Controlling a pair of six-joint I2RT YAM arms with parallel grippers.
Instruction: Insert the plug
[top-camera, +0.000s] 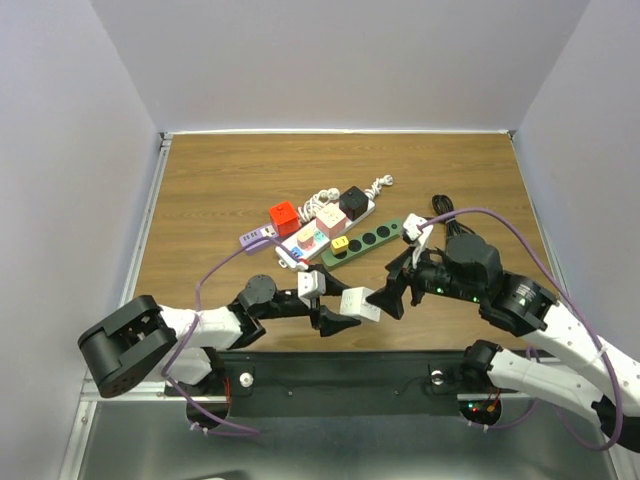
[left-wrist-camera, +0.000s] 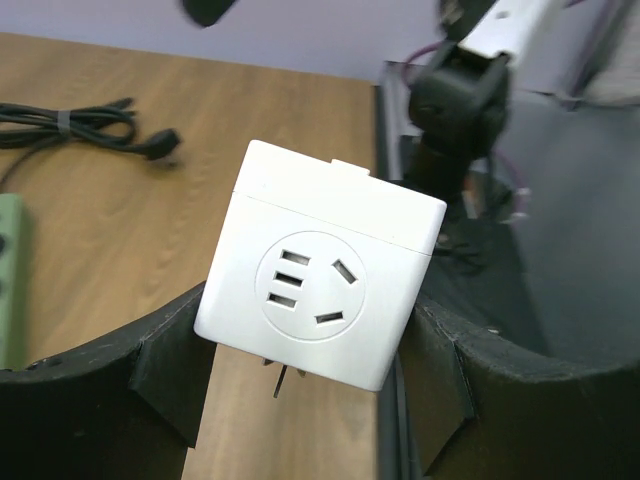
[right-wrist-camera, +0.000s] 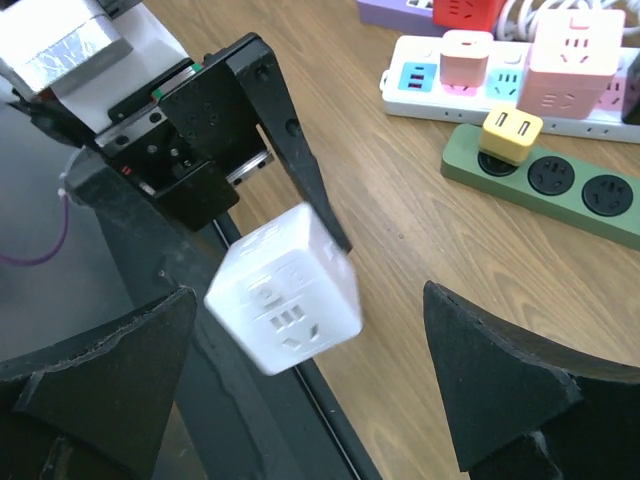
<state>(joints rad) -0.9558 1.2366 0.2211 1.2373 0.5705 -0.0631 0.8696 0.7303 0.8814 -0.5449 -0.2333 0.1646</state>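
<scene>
Two pincers meet on the near side of the green power strip (top-camera: 370, 240), over the front edge of the table (top-camera: 220, 190). The left pincer (top-camera: 335, 305) is clamped across the white cube plug (top-camera: 358, 303), its jaws set wide because the cube is bulky, one pad on each flank. That leaves the socket face and the metal prongs (left-wrist-camera: 280, 380) under the cube's lower edge uncovered, probably so the prongs can go into an outlet. The right pincer (top-camera: 393, 285) stands on the side of the cube away from the left arm, spread as far as it goes and gripping nothing; in its wrist view the cube hangs between its two fingers without touching either. The cube is in the air, well short of the green power strip. That strip carries a yellow adapter (right-wrist-camera: 512, 135) at one end, and the round outlets beside the adapter are free. The insertion is not yet begun.
</scene>
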